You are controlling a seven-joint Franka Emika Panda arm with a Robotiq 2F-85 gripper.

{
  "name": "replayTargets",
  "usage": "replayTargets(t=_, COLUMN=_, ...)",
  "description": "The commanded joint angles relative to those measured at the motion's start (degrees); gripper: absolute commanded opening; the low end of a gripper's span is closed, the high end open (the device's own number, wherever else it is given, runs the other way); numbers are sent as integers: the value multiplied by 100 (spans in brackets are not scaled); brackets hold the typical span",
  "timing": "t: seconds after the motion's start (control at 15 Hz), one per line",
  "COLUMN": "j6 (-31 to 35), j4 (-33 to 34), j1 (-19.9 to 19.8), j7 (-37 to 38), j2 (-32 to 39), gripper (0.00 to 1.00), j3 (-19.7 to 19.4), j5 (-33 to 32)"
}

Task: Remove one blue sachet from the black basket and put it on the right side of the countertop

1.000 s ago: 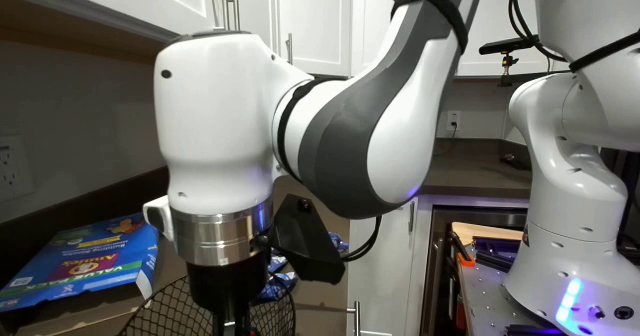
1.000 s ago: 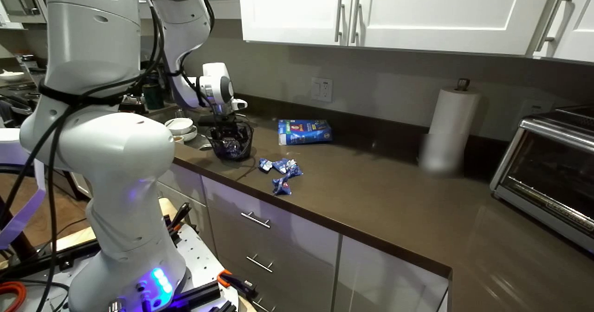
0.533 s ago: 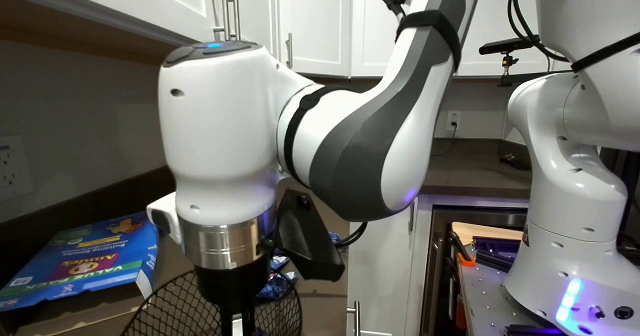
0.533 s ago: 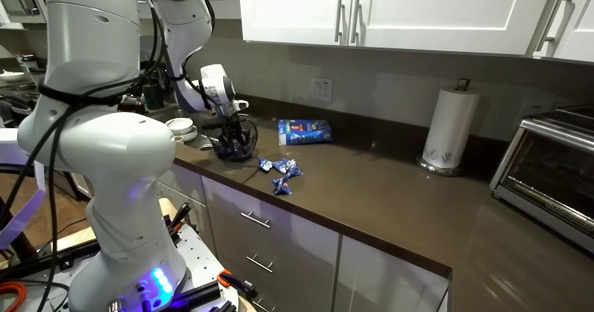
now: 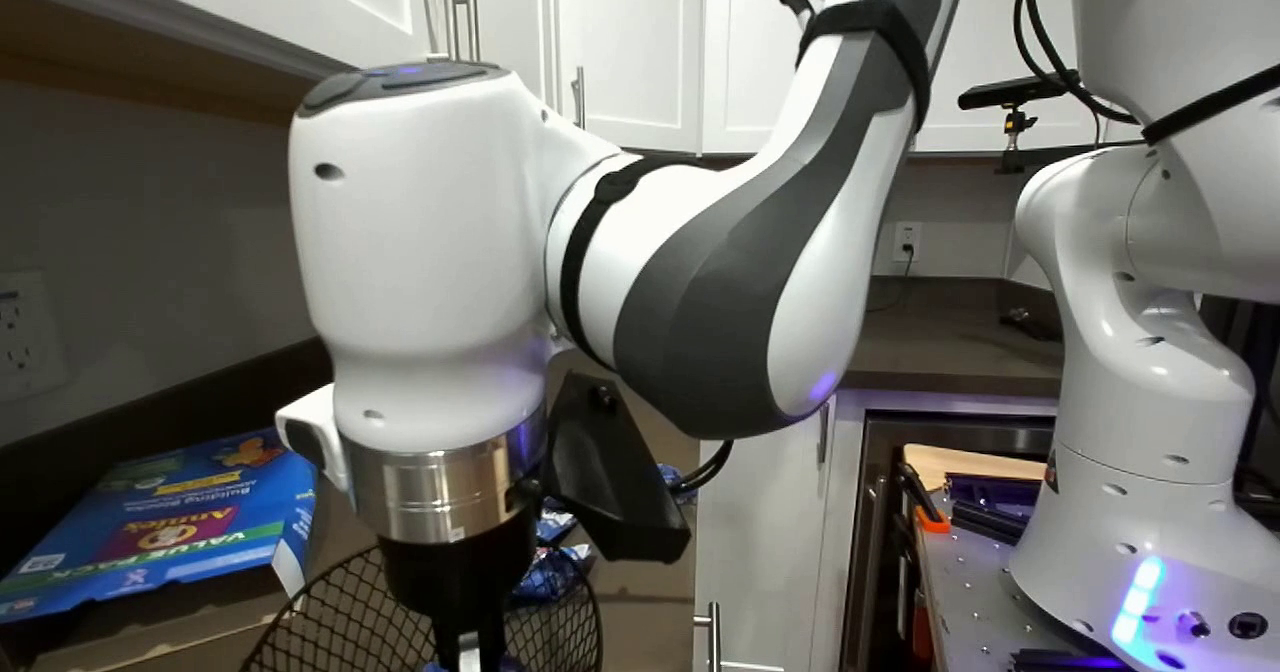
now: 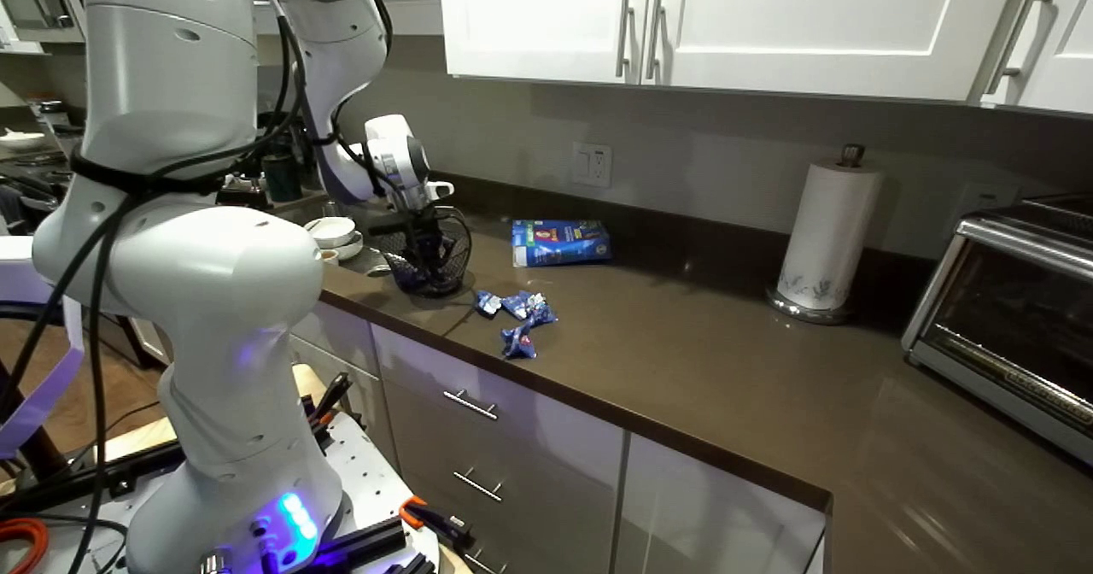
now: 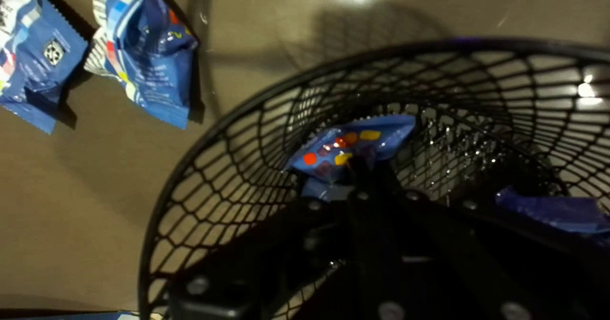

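Inside the black basket, a crinkled blue sachet with red and yellow spots is pinched at the tip of my gripper. Its dark fingers have come together on the packet's near side; the exact contact is dim. Farther right in the basket a darker blue sachet shows beside my finger linkage. Several more sachets lie on the countertop to the right of the basket. In an exterior view a bit of blue peeks out around the fingers at the bottom edge.
A flat blue printed box lies near the wall. Farther along stand a paper towel roll and a toaster oven. White bowls are behind the basket. Upper cabinets hang over the counter.
My gripper has dipped lower into the basket and come back up slightly, and its fingers have shut. Blue now shows at the fingers in an exterior view. The sachets on the countertop have not moved.
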Motion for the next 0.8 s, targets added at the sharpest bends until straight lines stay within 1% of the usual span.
replayTargets(t=0.0, j6=-254, j4=-48, j1=-169, j7=-356, j2=-281, gripper=3, j3=336, j5=437)
replayTargets(t=0.27, j6=-508, j4=-58, j1=-441, j7=-1164, j2=-682, gripper=2, j3=784, j5=1442)
replayTargets(t=0.47, j6=-646, j4=-43, j1=-599, j7=-1512, j2=-1093, gripper=3, j3=910, j5=1866)
replayTargets(t=0.73, j6=-680, j4=-61, j1=-827, j7=-1880, j2=-1721, gripper=3, j3=905, j5=2389)
